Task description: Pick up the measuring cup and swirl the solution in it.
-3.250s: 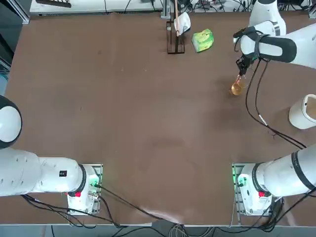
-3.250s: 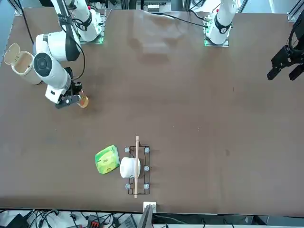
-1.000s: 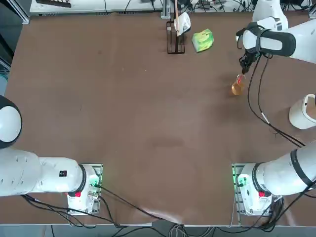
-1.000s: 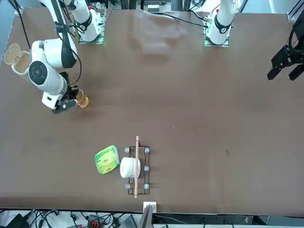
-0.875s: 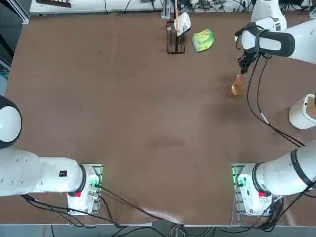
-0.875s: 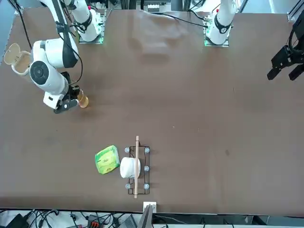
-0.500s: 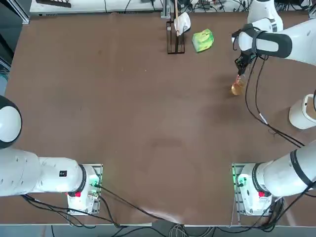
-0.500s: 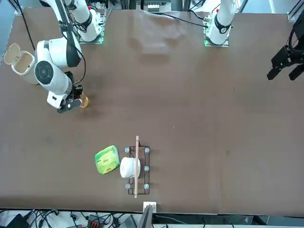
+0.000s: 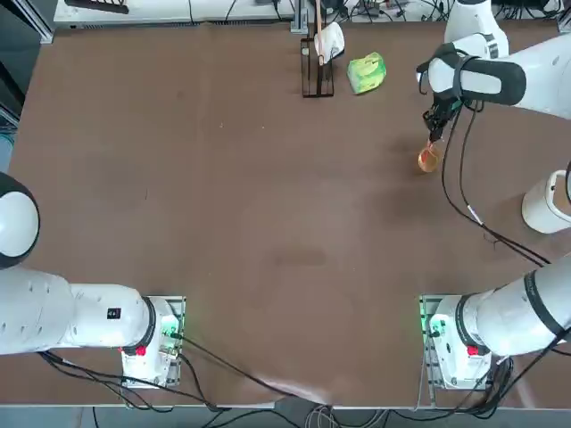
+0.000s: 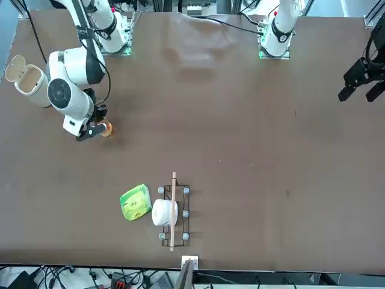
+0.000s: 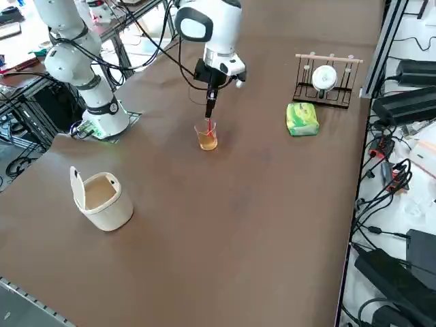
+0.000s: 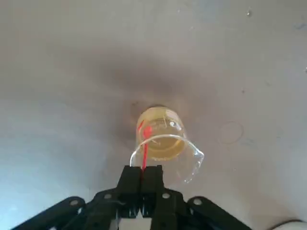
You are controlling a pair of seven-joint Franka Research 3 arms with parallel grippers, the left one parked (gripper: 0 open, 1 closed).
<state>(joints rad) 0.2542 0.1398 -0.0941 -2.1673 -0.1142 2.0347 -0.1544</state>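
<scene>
The measuring cup (image 9: 429,160) (image 10: 106,128) (image 11: 207,136) (image 12: 160,139) is a small clear glass vessel with a pouring lip. It stands upright on the brown table, far right side. The orange-amber solution (image 12: 161,145) (image 11: 207,142) fills its lower part. My right gripper (image 12: 143,175) (image 9: 434,127) (image 10: 95,129) (image 11: 210,102) hangs straight above the cup, shut on a thin red rod (image 12: 144,155) (image 11: 208,124). The rod's lower end dips into the liquid. The fingers do not touch the glass.
A white lidded cup (image 9: 544,203) (image 10: 27,81) (image 11: 102,197) stands near the table's right edge. At the far edge lie a green packet (image 9: 367,72) (image 11: 302,118) and a dark wire rack (image 9: 317,62) (image 11: 325,78) holding a white item and a wooden stick.
My right gripper has shifted a little leftward in the top view, carrying the red rod around inside the cup. The cup itself has stayed where it stood on the table.
</scene>
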